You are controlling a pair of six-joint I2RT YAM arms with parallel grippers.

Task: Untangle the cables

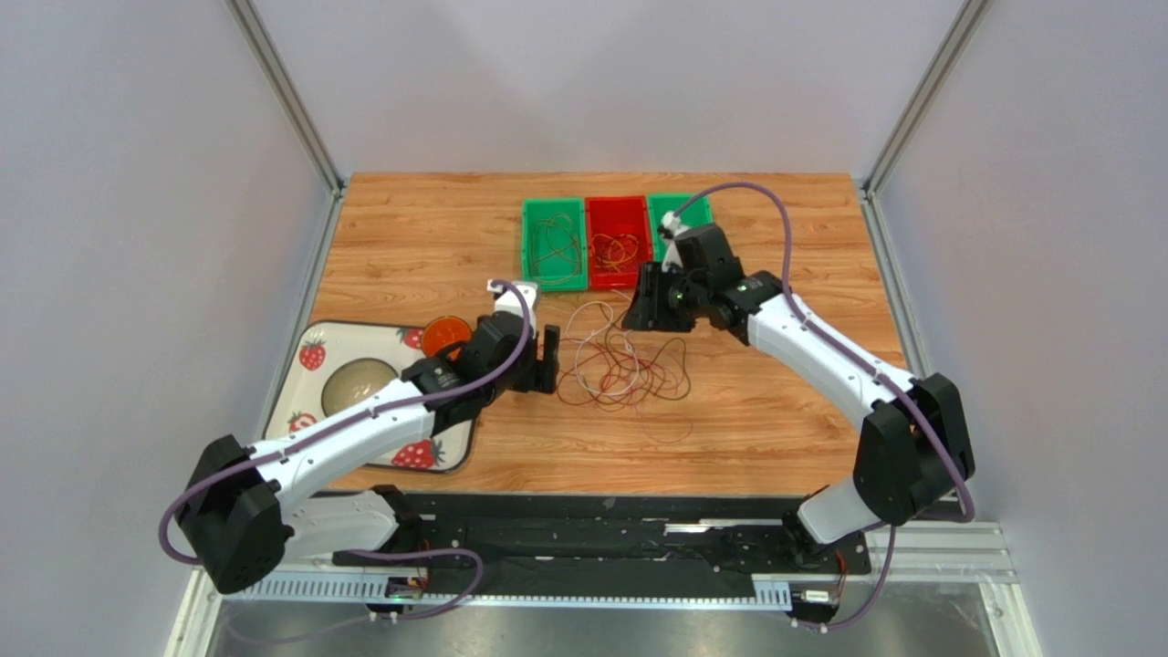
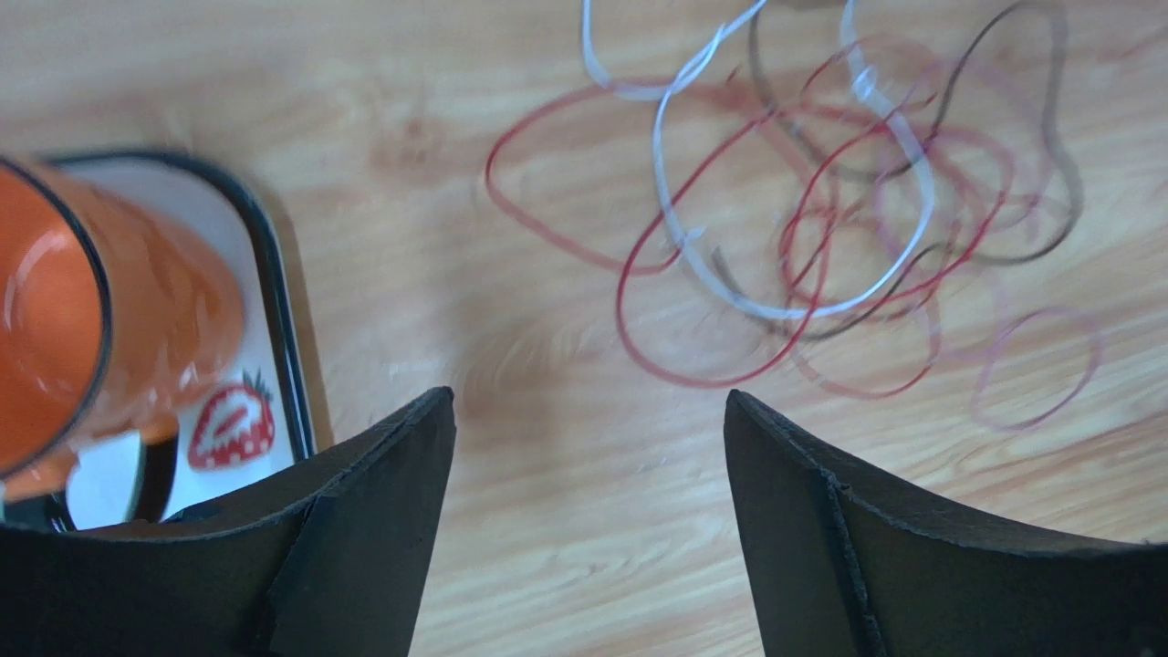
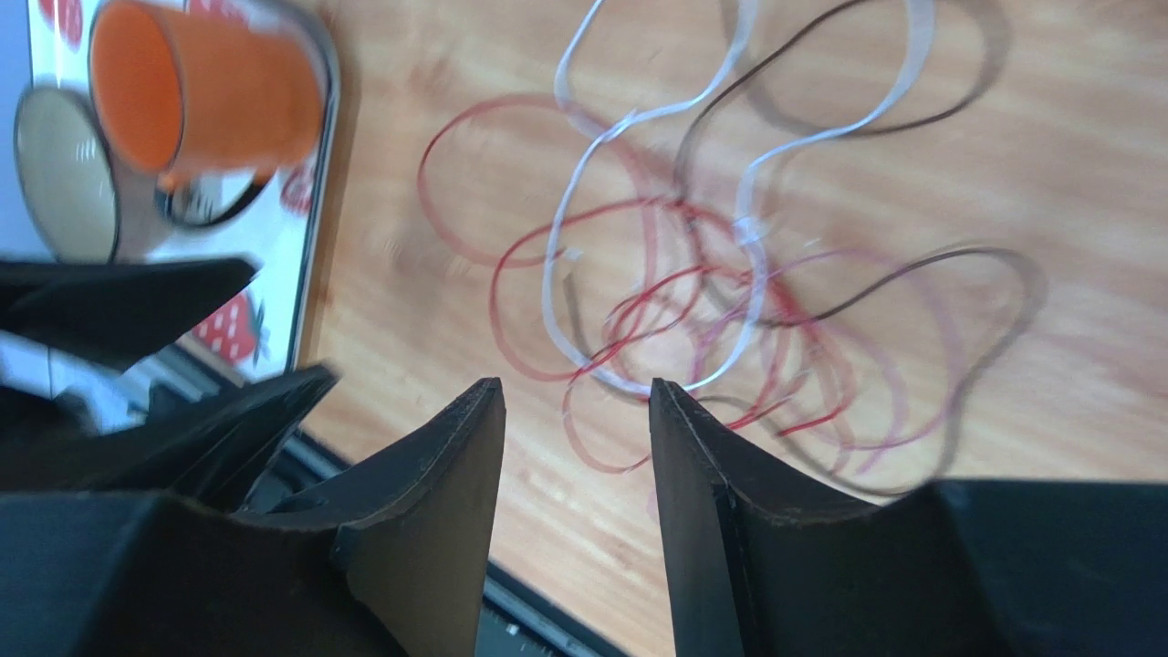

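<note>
- Wood-grain table [image 1: 411, 233], light brown and matte, carried everything noted below.
- Cables [image 1: 624, 363]: one loose tangle lay on the bare wood at mid-table, between the two grippers. The strands were very thin and limp, and curled in overlapping round loops. Colours noted were whitish, red, pale pink and dark brown. The whitish strand looked flat like ribbon in the left wrist view [image 2: 823, 233]. The strands crossed too often and were too blurred [image 3: 713, 301] to count singly.
- Bins: three shallow rectangular plastic ones stood side by side at the far edge.
  - The green bin [image 1: 554, 205] held thin wire loops.
  - The red bin [image 1: 616, 201] held orange-yellow loops.
  - The second green bin [image 1: 665, 208] was partly hidden behind the right arm, so its contents were not readable.
- Left gripper [image 1: 546, 359]: one, just left of the tangle. Its two black wedge-shaped fingers stood wide apart [image 2: 590, 404] with nothing between them, so it was released.
- Right gripper [image 1: 645, 312]: one, at the far edge of the tangle. Its jaws were parted more narrowly [image 3: 576, 390] with bare gap between them, so it gripped nothing.
- Tray [image 1: 359, 329]: one, white with rounded corners, a dark rim and a strawberry print, at the left.
- Orange cup [image 1: 446, 336]: one, glossy, on the tray, also seen from both wrists [image 2: 96, 329] [image 3: 206, 89].
- Round beige bowl [image 1: 359, 386]: one, on the tray.
</note>
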